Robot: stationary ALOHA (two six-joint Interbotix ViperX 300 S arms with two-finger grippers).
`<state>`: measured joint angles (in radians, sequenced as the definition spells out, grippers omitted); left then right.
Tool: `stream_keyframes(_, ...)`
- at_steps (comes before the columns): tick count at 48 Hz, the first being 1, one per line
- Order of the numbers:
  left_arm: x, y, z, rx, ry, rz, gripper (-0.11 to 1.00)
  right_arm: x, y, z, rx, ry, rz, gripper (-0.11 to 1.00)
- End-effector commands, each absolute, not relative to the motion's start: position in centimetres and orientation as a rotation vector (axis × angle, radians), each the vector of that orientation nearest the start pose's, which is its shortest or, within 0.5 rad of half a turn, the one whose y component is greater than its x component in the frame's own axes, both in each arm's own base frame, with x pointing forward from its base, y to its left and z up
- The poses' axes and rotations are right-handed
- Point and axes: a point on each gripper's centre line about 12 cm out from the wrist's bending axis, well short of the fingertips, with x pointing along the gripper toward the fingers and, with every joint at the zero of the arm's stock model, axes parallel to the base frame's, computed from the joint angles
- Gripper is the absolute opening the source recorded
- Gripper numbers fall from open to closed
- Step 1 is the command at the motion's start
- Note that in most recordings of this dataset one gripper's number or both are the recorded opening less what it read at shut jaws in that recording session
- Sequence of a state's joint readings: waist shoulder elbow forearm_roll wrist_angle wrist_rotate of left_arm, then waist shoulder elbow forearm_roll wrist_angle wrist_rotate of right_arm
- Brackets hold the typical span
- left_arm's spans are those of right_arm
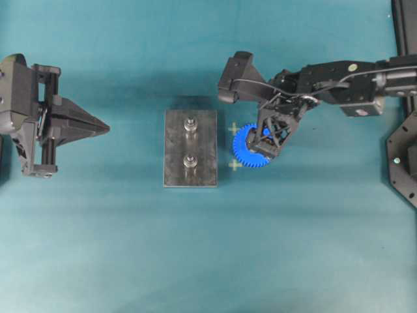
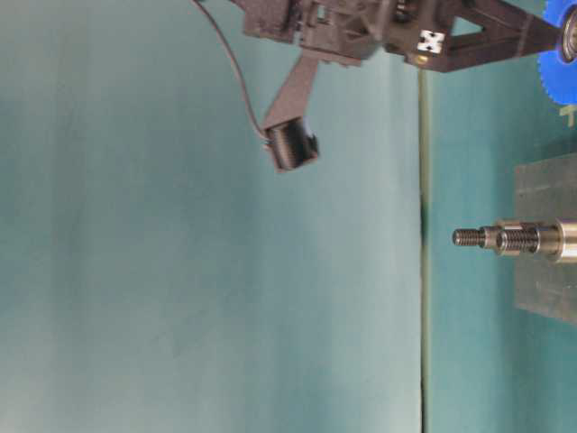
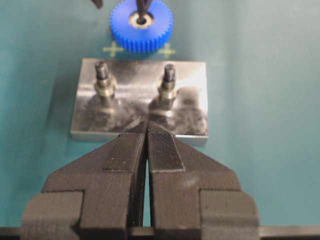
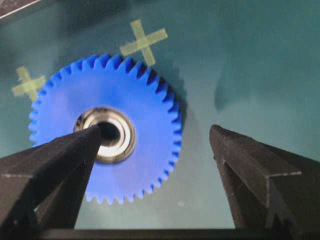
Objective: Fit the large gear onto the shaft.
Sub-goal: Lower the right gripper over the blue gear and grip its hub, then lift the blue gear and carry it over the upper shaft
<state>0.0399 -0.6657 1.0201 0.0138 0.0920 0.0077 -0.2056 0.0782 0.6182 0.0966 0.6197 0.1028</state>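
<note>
The large gear (image 1: 246, 147) is bright blue and lies flat on the teal mat just right of the grey plate (image 1: 172, 150). Two identical shafts (image 1: 190, 124) (image 1: 190, 161) stand on the plate. My right gripper (image 1: 270, 140) hovers over the gear, open. In the right wrist view (image 4: 155, 131) one fingertip (image 4: 85, 142) is over the gear's (image 4: 145, 115) silvery hub and the other is outside its rim. My left gripper (image 1: 104, 127) is shut and empty, well left of the plate. In the left wrist view (image 3: 147, 124) it points at the plate (image 3: 135, 107), shafts (image 3: 169, 82) and gear (image 3: 141, 35).
Two yellow-green cross marks (image 1: 234, 128) (image 1: 234, 165) lie on the mat beside the gear. Black frame parts (image 1: 404, 156) stand at the right edge. The table-level view shows a shaft (image 2: 514, 239) on the plate and a bit of the gear (image 2: 557, 77).
</note>
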Motion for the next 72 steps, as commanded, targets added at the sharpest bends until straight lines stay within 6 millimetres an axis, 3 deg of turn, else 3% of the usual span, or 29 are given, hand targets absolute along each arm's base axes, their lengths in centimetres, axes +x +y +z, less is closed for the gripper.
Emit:
stream_keyframes(1, 25.2, 1.0, 25.2, 0.013, 0.425, 0.036, 0.0, 34.2, -6.5, 11.9, 0.327, 1.272, -0.247, 0.93)
stream_keyframes(26, 25.1, 1.0, 24.9, -0.004, 0.431, 0.038, 0.0, 33.9, -6.2, 10.5, 0.313, 1.34, -0.242, 0.91)
stream_keyframes(30, 25.1, 1.0, 24.8, -0.004, 0.434, 0.038, 0.0, 33.7, -6.2, 10.6, 0.31, 1.368, -0.24, 0.81)
stream_keyframes(37, 25.1, 1.0, 24.8, -0.004, 0.433, 0.04, 0.0, 33.4, -6.2, 10.7, 0.305, 1.406, -0.239, 0.48)
stream_keyframes(42, 25.1, 1.0, 24.8, -0.004, 0.433, 0.038, 0.0, 33.7, -6.2, 11.2, 0.308, 1.395, -0.241, 0.48)
stream_keyframes(63, 25.0, 1.0, 24.9, -0.006, 0.429, 0.039, 0.0, 37.6, -7.3, 19.1, 0.305, 1.264, -0.23, 0.48)
stream_keyframes(72, 25.0, 1.0, 24.9, -0.008, 0.431, 0.039, 0.0, 40.0, -8.5, 21.4, 0.307, 1.207, -0.238, 0.48)
